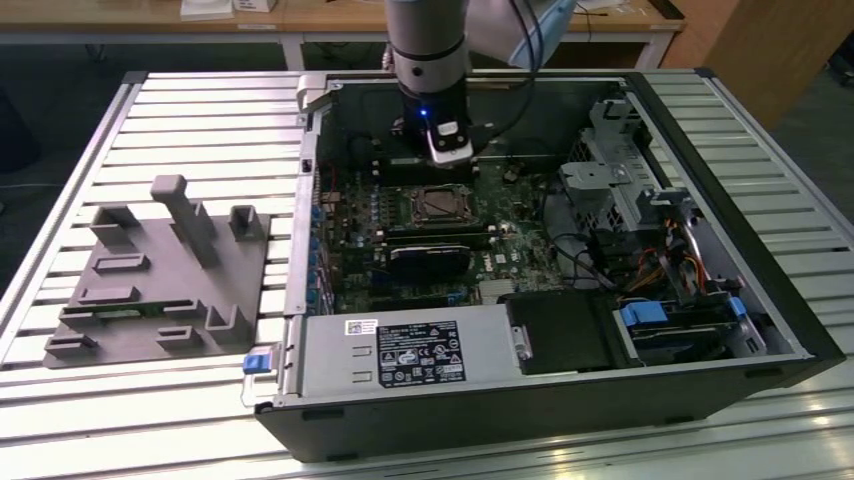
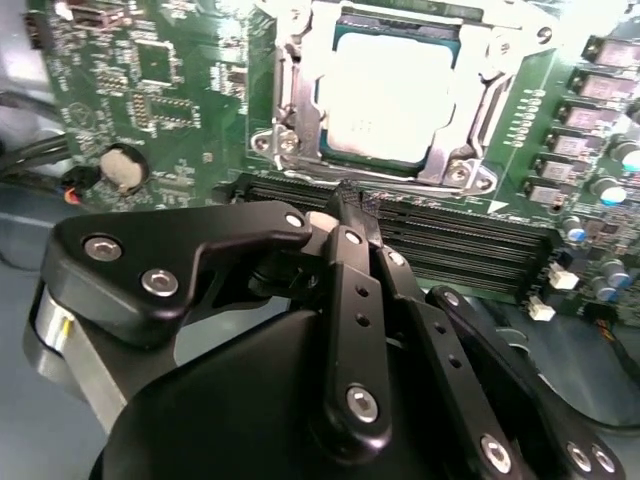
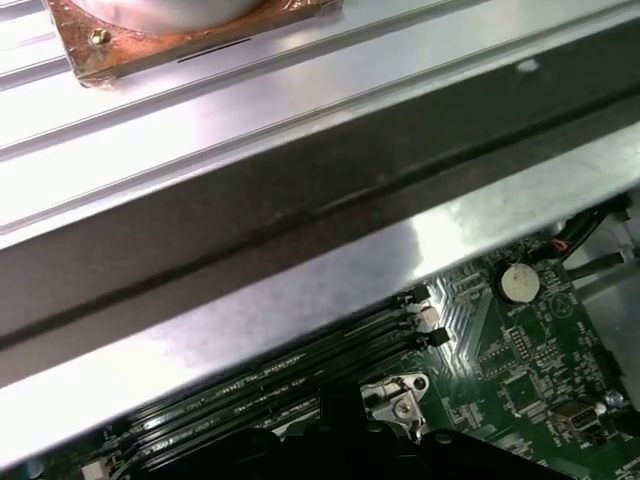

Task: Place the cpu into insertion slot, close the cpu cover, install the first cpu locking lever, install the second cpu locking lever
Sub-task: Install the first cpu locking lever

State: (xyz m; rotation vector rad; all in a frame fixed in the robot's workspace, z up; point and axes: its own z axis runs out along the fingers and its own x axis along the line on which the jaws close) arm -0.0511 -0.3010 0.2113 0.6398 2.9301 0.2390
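Now cpu (image 2: 388, 95) seated in insertion slot (image 2: 292, 120); jaws clenched, nothing held.

The cpu cover (image 2: 400, 95) is cut off by the second wrist view's edge; the gripper (image 1: 430, 135) hides its own fingertips in the exterior view.

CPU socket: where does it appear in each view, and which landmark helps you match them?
Exterior view: the socket at the circuit board's middle.
Second wrist view: the socket, grey chip inside, beside long black memory slots.
First wrist view: likely its silver corner bracket, beside those slots.
Shared landmark: the memory slots.
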